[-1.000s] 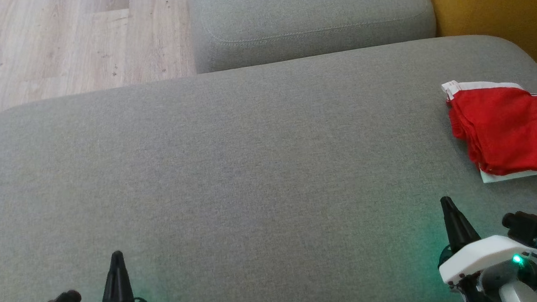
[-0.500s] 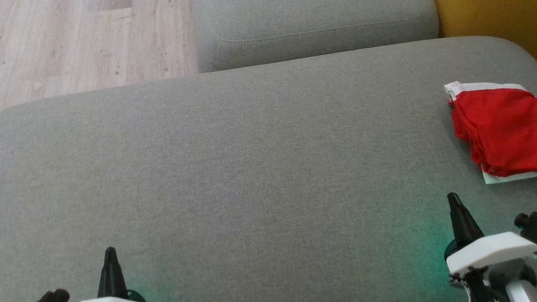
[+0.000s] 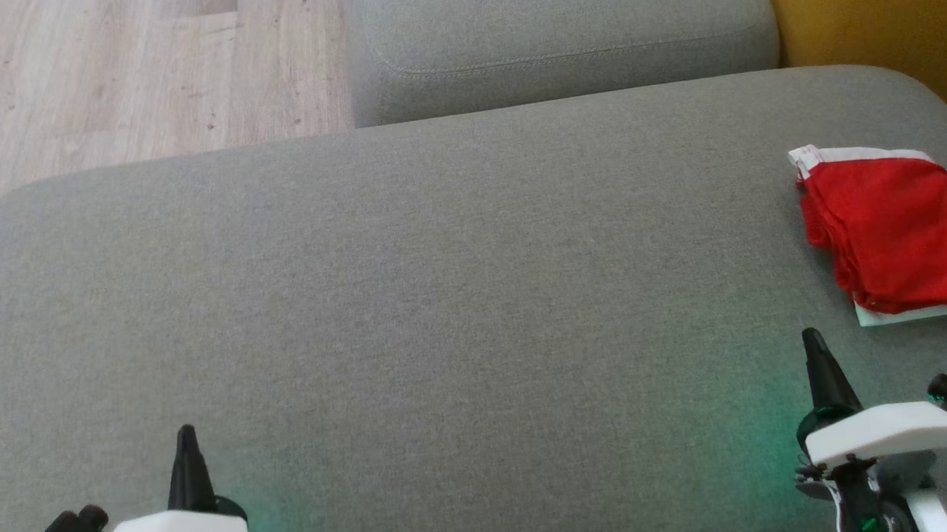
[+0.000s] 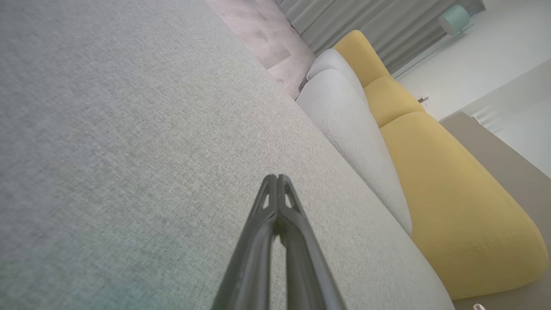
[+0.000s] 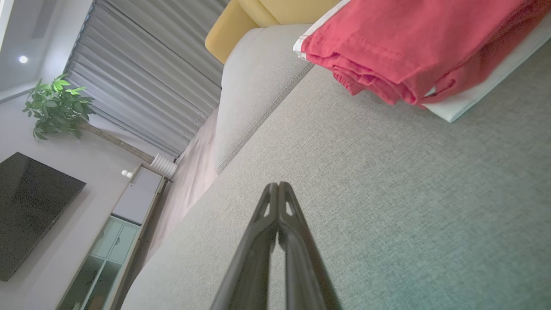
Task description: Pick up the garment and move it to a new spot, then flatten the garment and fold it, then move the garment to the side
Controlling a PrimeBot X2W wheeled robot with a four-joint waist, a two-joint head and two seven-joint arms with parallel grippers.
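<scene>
Nearest, at the lower left of the head view, the left end effector [image 3: 186, 445] sits low over the grey sofa seat [image 3: 443, 298]. Its 2 dark fingers are pressed together into 1 tip and hold nothing. At the lower right, the right end effector [image 3: 815, 348] is the same: fingers closed tip to tip, empty, with a green glow on the fabric beside it. Both wrist views show the tips meeting with nothing between them. Whether either tip touches the fabric I cannot tell.

Past the right end effector, near it but apart, the garment [image 3: 890, 236] lies at the seat's right edge. It is red with a white band along its far side, and folded into a thick bundle. It rests on a flat white sheet [image 3: 916, 314], whose near edge sticks out from under it.

Farther off, a 2nd grey cushion [image 3: 560, 50] butts against the seat's far edge, with pale wood floor [image 3: 120, 73] to its left and a yellow cushion [image 3: 866, 16] to its right
</scene>
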